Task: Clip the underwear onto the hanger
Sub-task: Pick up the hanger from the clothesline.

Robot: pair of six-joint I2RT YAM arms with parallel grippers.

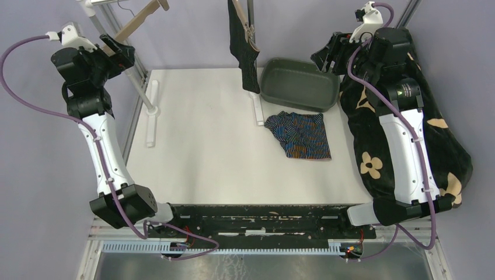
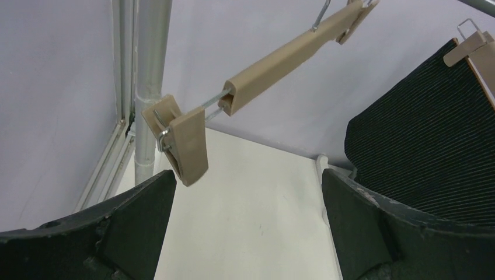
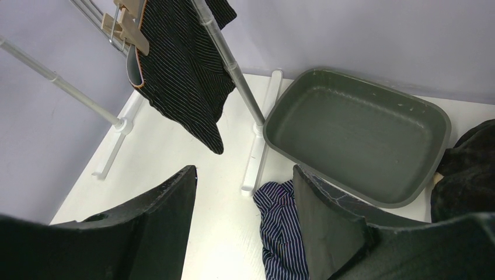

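Observation:
A tan hanger hangs at the back left from the rack. Its free end clip hangs just above my left finger tip. My left gripper is open wide and holds nothing. The black pinstriped underwear hangs from a separate clip. The navy striped underwear lies crumpled on the white table. My right gripper hovers high above it, open and empty.
A grey-green tub sits at the back right, next to the navy garment. A black blanket with tan flowers lies under the right arm. The rack's metal poles and white feet stand on the table.

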